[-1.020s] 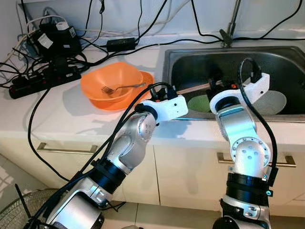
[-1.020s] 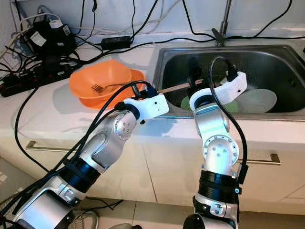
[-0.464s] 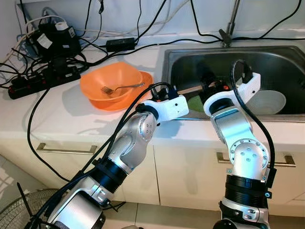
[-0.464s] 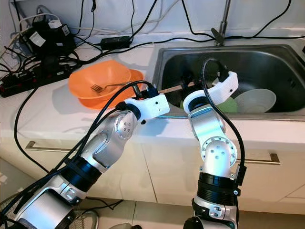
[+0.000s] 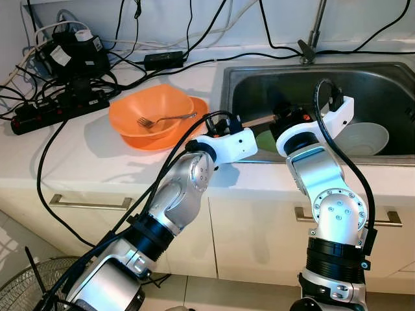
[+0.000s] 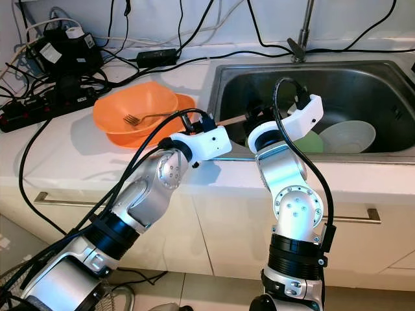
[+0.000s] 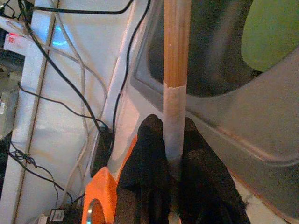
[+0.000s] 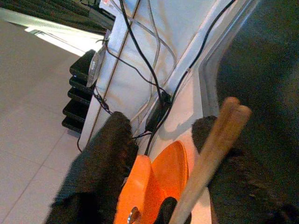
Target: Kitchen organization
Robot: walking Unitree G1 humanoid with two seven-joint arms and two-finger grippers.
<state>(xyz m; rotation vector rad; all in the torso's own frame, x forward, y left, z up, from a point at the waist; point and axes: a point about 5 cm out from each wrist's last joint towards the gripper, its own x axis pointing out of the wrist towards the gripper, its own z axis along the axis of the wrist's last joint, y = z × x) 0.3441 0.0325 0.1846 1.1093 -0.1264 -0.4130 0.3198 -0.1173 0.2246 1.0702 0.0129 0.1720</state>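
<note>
Orange bowl [image 5: 148, 115] holds a fork [image 5: 165, 119]; sink [image 5: 382, 87] holds green plate [image 7: 271, 35]. Left gripper [image 7: 174, 140] jaws clamp chopsticks [image 7: 175, 56]; right gripper [image 8: 161, 144] jaws wide around them.

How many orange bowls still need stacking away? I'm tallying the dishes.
2: both sit on the counter left of the sink, the upper orange bowl holding a fork, nested in the lower orange bowl. More may be hidden beneath.

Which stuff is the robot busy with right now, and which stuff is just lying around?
Busy with:
- chopsticks, pinched in the left claw, sticking out over the sink
- right claw, open around their far end

Just lying around:
- orange bowl with a fork
- green plate and white bowl in the sink
- cables on the counter
</note>
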